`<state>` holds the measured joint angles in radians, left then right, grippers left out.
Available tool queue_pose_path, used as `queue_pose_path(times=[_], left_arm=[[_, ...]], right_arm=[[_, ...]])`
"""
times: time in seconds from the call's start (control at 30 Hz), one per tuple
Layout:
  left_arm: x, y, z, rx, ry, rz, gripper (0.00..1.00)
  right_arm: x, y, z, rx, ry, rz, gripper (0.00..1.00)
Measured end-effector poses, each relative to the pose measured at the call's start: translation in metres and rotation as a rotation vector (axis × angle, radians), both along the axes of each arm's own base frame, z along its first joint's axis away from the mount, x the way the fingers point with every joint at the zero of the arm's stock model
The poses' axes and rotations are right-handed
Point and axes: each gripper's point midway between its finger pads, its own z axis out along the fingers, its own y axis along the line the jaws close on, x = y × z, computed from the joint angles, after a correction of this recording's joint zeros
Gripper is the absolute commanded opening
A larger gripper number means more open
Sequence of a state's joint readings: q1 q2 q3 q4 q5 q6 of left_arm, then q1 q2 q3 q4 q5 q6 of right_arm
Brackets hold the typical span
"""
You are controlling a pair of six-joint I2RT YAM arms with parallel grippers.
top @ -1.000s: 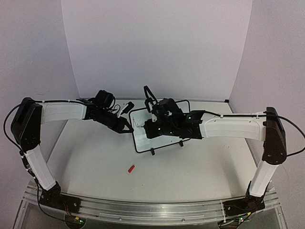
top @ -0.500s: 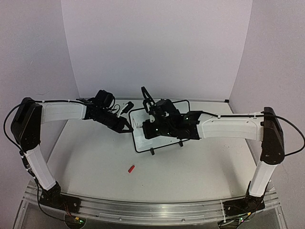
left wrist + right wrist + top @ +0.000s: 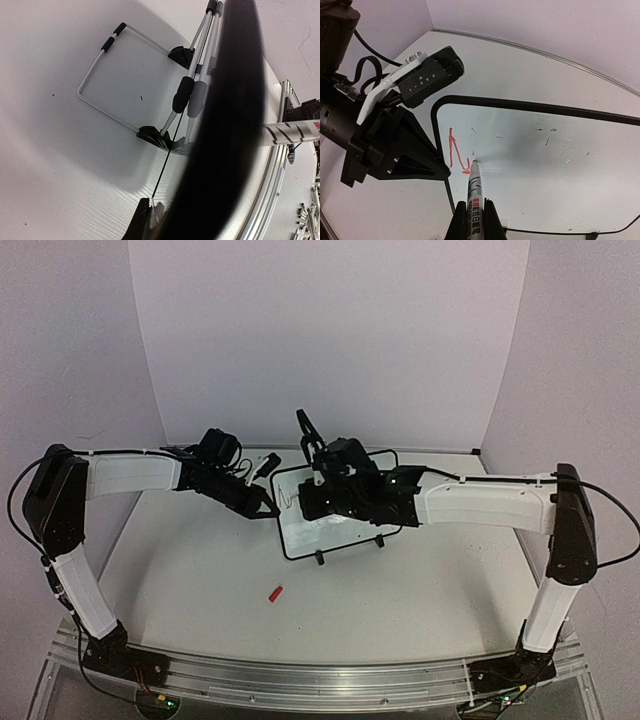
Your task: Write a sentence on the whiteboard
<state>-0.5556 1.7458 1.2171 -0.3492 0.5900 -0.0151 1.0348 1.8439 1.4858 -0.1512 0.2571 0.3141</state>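
Note:
The whiteboard (image 3: 322,537) stands tilted on wire legs mid-table; it also shows in the right wrist view (image 3: 545,170). My left gripper (image 3: 263,503) is shut on its left edge, seen in the right wrist view (image 3: 437,170) and the left wrist view (image 3: 152,220). My right gripper (image 3: 474,225) is shut on a marker (image 3: 475,195), and shows in the top view (image 3: 312,498). The marker's tip touches the board's upper left. The only writing of the sentence is a red N-shaped stroke (image 3: 457,152) just left of the tip.
A red marker cap (image 3: 275,593) lies on the table in front of the board. The board's wire stand (image 3: 100,75) shows behind it in the left wrist view. White walls close in the back and both sides.
My right gripper and the marker have shifted slightly left and back along the board's upper left. The left gripper and the board have stayed still.

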Motion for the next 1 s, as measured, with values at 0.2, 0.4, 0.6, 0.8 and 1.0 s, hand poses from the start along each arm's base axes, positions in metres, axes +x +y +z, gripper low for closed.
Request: queue_pose_path(times=[0.2,0.4,0.6,0.8,1.0], left_arm=[[0.000,0.000,0.000,0.000,0.000,0.000,0.00],[0.000,0.000,0.000,0.000,0.000,0.000,0.00],[0.000,0.000,0.000,0.000,0.000,0.000,0.00],[0.000,0.000,0.000,0.000,0.000,0.000,0.00],[0.000,0.000,0.000,0.000,0.000,0.000,0.00]], right_arm=[[0.002,0.000,0.004,0.000,-0.012,-0.006,0.00],[0.003,0.000,0.006,-0.004,-0.021,-0.004,0.00],[0.005,0.002,0.014,0.010,-0.036,-0.004,0.00],[0.006,0.003,0.018,0.024,-0.045,-0.005,0.00],[0.004,0.001,0.022,0.034,-0.046,0.000,0.00]])
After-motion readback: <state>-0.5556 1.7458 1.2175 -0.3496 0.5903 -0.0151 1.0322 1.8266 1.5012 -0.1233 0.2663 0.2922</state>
